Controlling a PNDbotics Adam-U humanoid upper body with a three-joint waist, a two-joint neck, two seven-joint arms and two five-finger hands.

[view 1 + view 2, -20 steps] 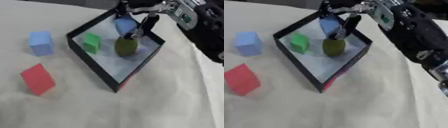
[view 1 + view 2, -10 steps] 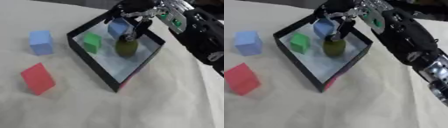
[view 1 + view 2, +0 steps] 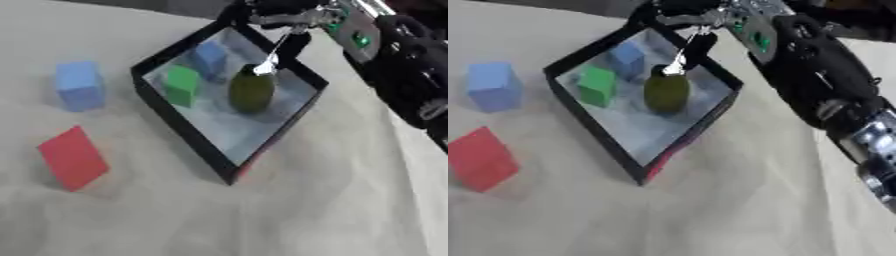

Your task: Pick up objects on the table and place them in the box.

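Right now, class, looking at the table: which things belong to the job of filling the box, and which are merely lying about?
Part of the job:
box
blue cube, green cube, olive-green object, all inside the box
light blue cube, red block, on the table outside it
right hand, above the box

Lying about:
nothing visible

Box (image 3: pixel 184 132) centre, 3 objects inside; 2 cubes (image 3: pixel 79 85) (image 3: pixel 72 157) left on table (image 3: pixel 332 200).
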